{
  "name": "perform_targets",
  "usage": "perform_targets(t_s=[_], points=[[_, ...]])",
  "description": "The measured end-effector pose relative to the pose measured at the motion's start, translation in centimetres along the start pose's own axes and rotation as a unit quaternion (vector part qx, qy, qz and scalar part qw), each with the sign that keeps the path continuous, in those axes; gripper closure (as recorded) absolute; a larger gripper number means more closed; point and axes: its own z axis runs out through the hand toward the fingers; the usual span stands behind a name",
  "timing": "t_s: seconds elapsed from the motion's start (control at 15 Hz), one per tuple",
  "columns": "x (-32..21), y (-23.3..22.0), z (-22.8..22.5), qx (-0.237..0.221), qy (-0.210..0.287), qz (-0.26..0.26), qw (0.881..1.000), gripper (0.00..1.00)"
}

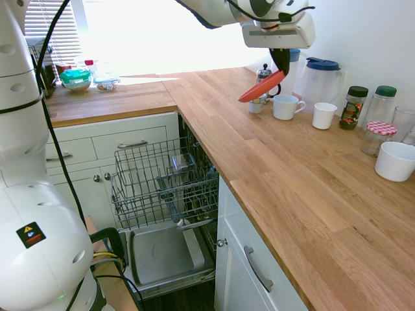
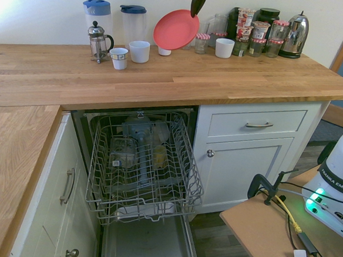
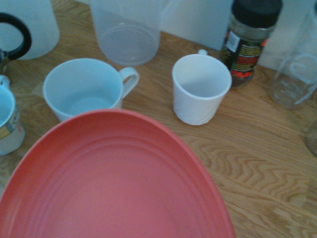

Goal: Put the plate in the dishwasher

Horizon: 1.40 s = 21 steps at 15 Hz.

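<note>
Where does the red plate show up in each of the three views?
First exterior view: the plate hangs tilted in the gripper, upper right of centre, above the counter.
Second exterior view: top centre, its face toward the camera, above the mugs.
Wrist view: it fills the lower half.
Shared landmark: the white handled mug on the counter beside the plate.

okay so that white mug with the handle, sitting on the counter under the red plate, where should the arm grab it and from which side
Best guess: take the white mug by its rim wall, coming straight down from above. It stands upright with its mouth open and empty, so one finger can go inside and one outside. Choose the wall opposite the handle, minding the French press and small cup on that side. The end effector now holds the plate.
</note>
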Motion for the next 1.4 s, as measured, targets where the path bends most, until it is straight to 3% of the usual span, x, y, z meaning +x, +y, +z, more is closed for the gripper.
perform_targets(t_s=[0.33, 0.6, 0.93, 1.27, 1.4], points=[[-1.6, -1.3, -0.3, -0.034, 0.037, -0.081, 0.995, 1.0], [-9.4, -4.4, -0.2, 0.004, 0.072, -0.194, 0.978, 1.0], [-20.9, -6.8, -6.6, 0.077, 0.104, -0.319, 0.939, 1.0], [-29.9, -8.0, -7.0, 0.077, 0.153, -0.432, 0.885, 1.0], [-31.8, -8.7, -5.9, 0.056, 0.183, -0.442, 0.876, 1.0]])
